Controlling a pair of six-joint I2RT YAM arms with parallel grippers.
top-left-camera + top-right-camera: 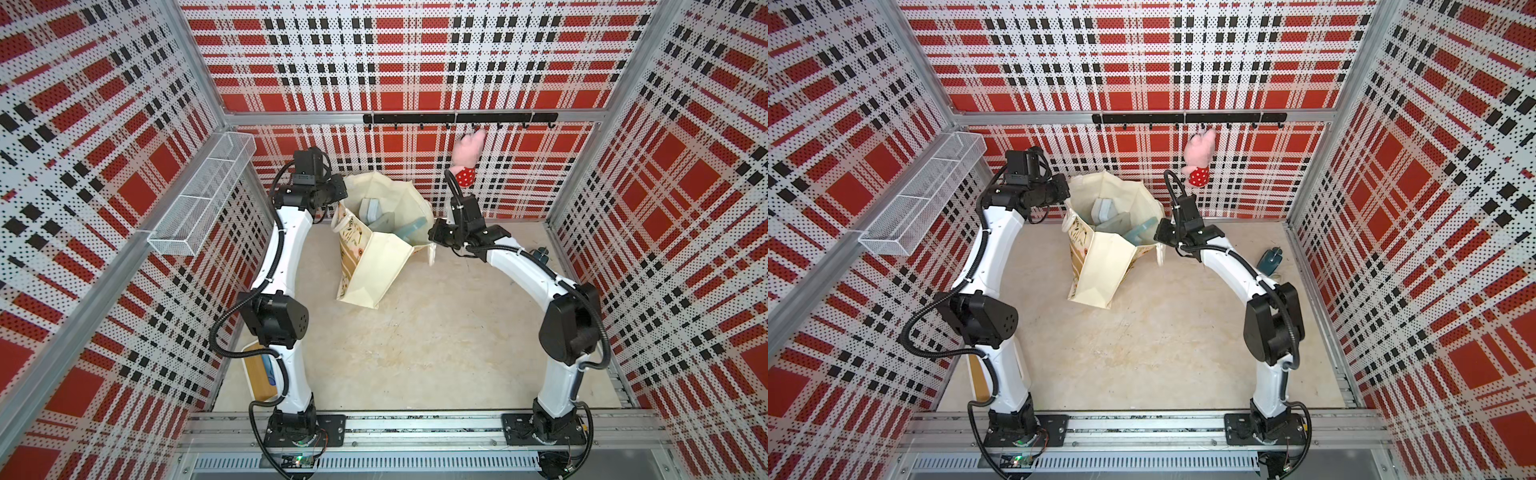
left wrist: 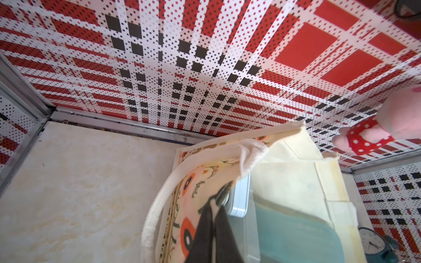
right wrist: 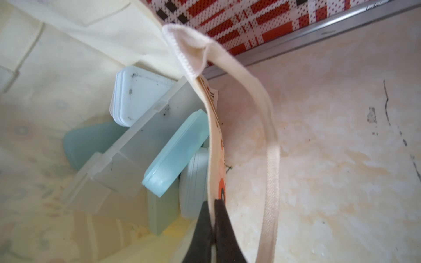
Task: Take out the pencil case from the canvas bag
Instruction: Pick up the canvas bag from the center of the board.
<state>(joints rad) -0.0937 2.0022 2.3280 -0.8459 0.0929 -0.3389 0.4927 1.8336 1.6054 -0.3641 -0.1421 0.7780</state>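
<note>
The canvas bag [image 1: 374, 266] [image 1: 1100, 266] stands upright near the back wall with its mouth pulled wide. My left gripper [image 1: 340, 203] [image 2: 224, 193] is shut on the flower-printed rim on one side. My right gripper [image 1: 430, 235] [image 3: 213, 202] is shut on the opposite rim, next to a white loop handle [image 3: 271, 159]. Inside lie several plastic cases: a long frosted one [image 3: 141, 148] on top, a light blue one [image 3: 177, 152] and a white one [image 3: 141, 95]. Which of them is the pencil case I cannot tell.
A pink plush toy [image 1: 467, 153] hangs from the black hook rail [image 1: 457, 118] behind the bag. A wire basket [image 1: 199, 199] is fixed to the left wall. A teal alarm clock [image 1: 1271, 259] stands at the right wall, and a wooden tray [image 1: 259, 374] sits by the left arm's base.
</note>
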